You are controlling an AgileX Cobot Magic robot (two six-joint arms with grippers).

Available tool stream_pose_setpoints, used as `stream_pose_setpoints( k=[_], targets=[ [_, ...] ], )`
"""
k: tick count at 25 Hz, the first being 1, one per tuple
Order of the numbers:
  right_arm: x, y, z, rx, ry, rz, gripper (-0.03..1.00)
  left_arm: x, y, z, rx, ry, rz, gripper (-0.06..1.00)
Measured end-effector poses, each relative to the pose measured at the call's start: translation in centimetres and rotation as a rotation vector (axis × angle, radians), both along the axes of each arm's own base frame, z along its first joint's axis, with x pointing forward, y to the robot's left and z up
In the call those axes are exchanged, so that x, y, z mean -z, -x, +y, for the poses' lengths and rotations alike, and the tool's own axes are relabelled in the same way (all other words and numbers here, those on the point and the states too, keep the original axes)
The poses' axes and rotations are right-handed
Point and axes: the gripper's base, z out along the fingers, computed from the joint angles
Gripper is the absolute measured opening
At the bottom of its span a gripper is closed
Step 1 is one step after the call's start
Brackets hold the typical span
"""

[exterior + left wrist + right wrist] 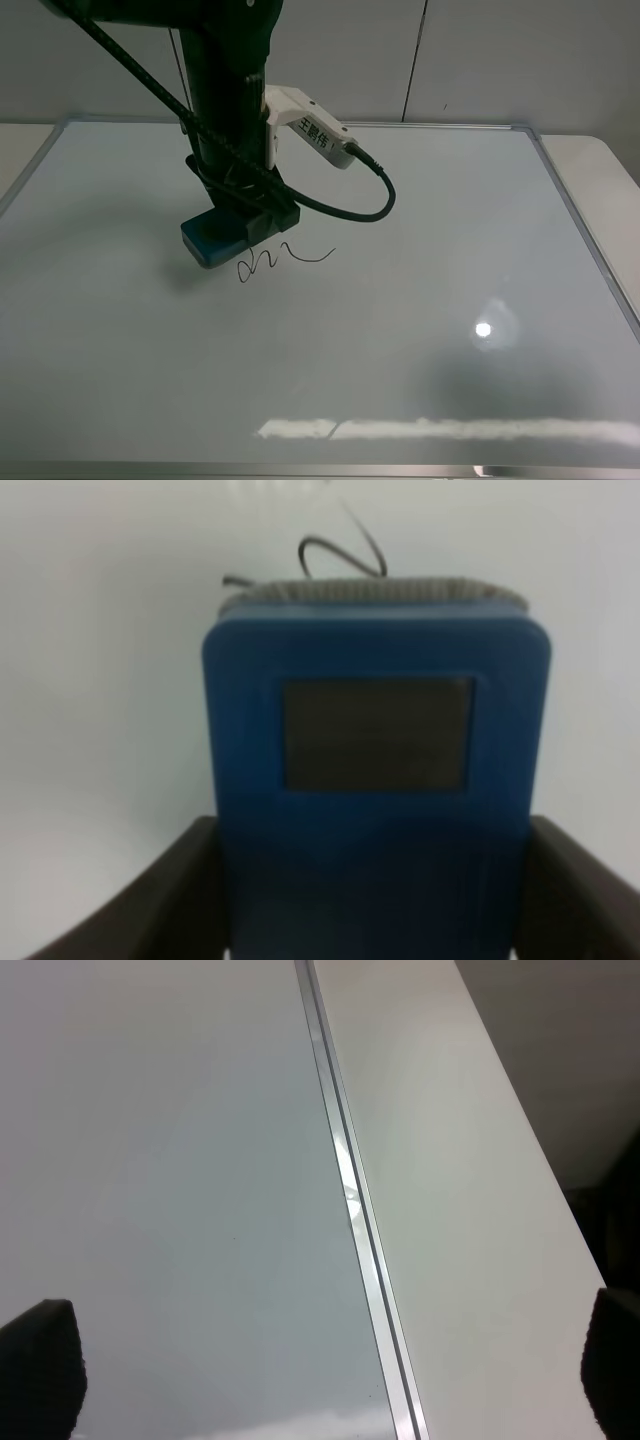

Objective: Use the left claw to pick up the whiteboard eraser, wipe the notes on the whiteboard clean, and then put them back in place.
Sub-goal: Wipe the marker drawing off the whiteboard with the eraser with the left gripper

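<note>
Grips the whiteboard eraser [213,238] by both sides in the clenched left claw [243,215]. Holds the eraser's felt face down above the whiteboard [420,330], just beside the notes [280,258]. Loops a black cable [372,200] above the scribble's tail. Holds the right claw [330,1360] spread wide above the board's silver frame [350,1200].

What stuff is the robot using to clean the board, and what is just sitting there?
For the job:
left claw, gripping the eraser
notes
whiteboard

Just there:
right claw, open and holding nothing
table under the board
</note>
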Motion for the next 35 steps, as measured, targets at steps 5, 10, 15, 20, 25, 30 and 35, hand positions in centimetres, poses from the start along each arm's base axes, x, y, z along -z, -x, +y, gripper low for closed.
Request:
stream_pose_setpoints(
  k=[5, 10, 15, 20, 25, 30, 35],
  targets=[
    [0.0, 0.0, 0.0, 0.000, 0.000, 0.000, 0.99, 2.4, -1.2, -0.6, 0.098, -0.039, 0.006, 0.56],
    [0.0, 0.0, 0.0, 0.000, 0.000, 0.000, 0.99, 4.2, -2.8, -0.2, 0.164, -0.032, -0.011, 0.56],
    [0.0, 0.0, 0.0, 0.000, 0.000, 0.000, 0.99, 4.9, -5.0, 1.7, 0.179, -0.020, -0.040, 0.56],
    [0.0, 0.0, 0.0, 0.000, 0.000, 0.000, 0.99, 5.2, -6.7, 3.6, 0.165, -0.003, -0.073, 0.56],
    [0.0, 0.0, 0.0, 0.000, 0.000, 0.000, 0.99, 6.5, -8.3, 5.5, 0.119, 0.022, -0.065, 0.56],
    [0.0, 0.0, 0.0, 0.000, 0.000, 0.000, 0.99, 8.6, -8.6, 5.9, 0.089, 0.042, -0.014, 0.56],
    [0.0, 0.0, 0.0, 0.000, 0.000, 0.000, 0.99, 8.6, -8.5, 5.3, 0.082, 0.076, -0.021, 0.56]
  ],
)
